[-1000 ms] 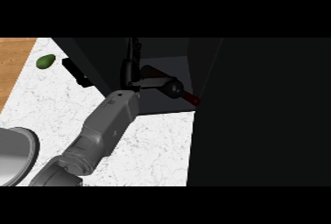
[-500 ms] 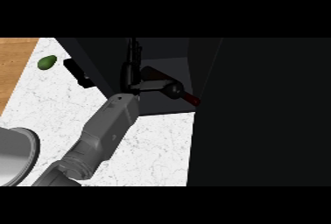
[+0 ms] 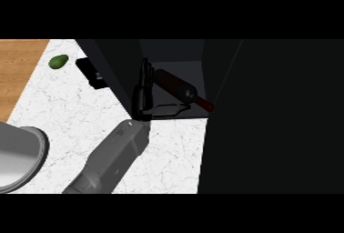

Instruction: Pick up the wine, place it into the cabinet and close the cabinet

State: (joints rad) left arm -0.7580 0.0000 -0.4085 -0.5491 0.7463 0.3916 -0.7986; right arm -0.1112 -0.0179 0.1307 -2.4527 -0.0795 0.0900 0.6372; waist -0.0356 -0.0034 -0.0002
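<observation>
Head view: wine bottle [image 3: 180, 90] lying inside dark cabinet [image 3: 172, 51].

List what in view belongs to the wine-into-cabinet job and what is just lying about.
Job: wine bottle, cabinet, left robot hand.
Lying about: green fruit, small black object, grey bowl.

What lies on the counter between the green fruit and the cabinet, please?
In the head view, a small black object sits between the green fruit and the cabinet; I cannot tell what it is.
</observation>
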